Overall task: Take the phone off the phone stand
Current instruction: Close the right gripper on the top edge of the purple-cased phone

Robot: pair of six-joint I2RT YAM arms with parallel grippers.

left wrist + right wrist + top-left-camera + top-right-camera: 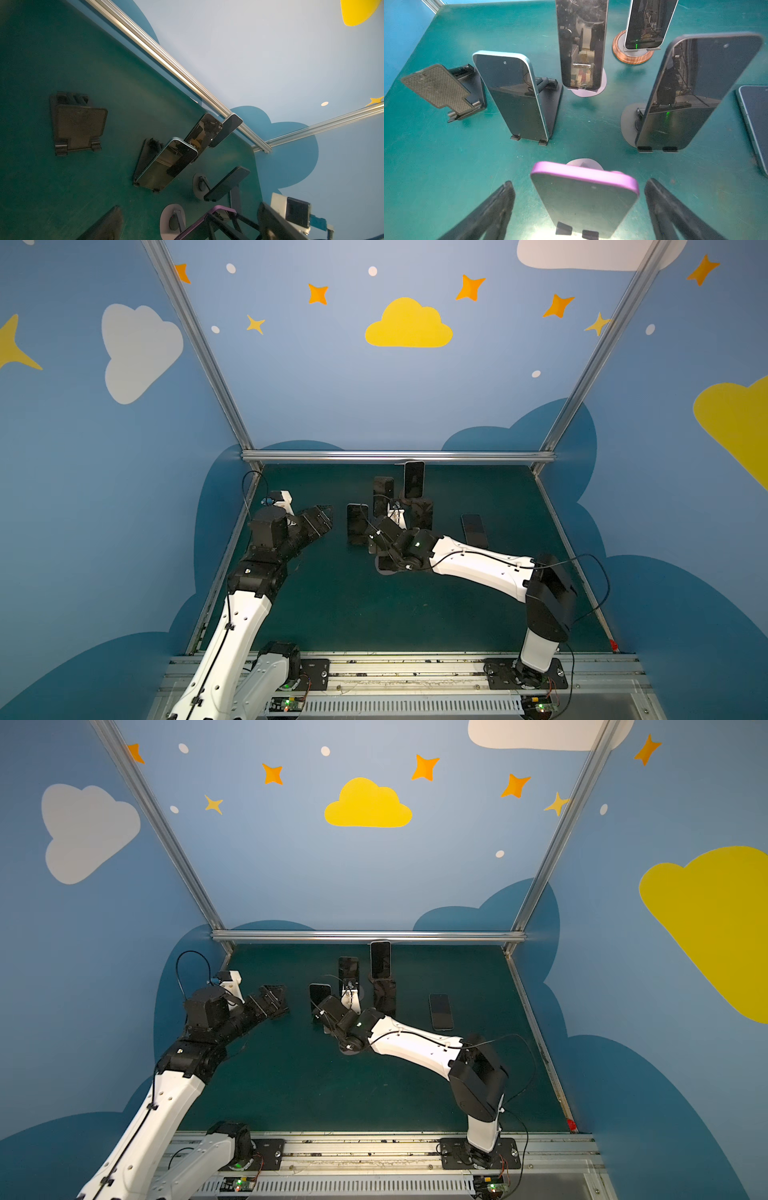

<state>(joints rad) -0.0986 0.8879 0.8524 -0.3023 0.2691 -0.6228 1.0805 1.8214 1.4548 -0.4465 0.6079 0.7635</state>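
A phone in a purple case (583, 197) leans upright on its phone stand, whose two black hooks (577, 230) hold its lower edge and whose grey round base (584, 163) shows behind it. My right gripper (583, 207) is open and straddles this phone, with a gap between each finger (492, 212) and the case. In both top views the right gripper (372, 531) (326, 1011) covers most of the phone. My left gripper (326, 516) (280, 998) hangs open and empty to the left, apart from the stands. The left wrist view shows the purple phone (216, 209) from the side.
Close around stand a light-blue phone (517, 97) on a black stand, a phone on a grey disc (581, 41), one on a wooden base (648, 22) and a dark phone (695, 91) to the right. An empty black stand (446, 91) sits left. Another phone (473, 530) lies flat.
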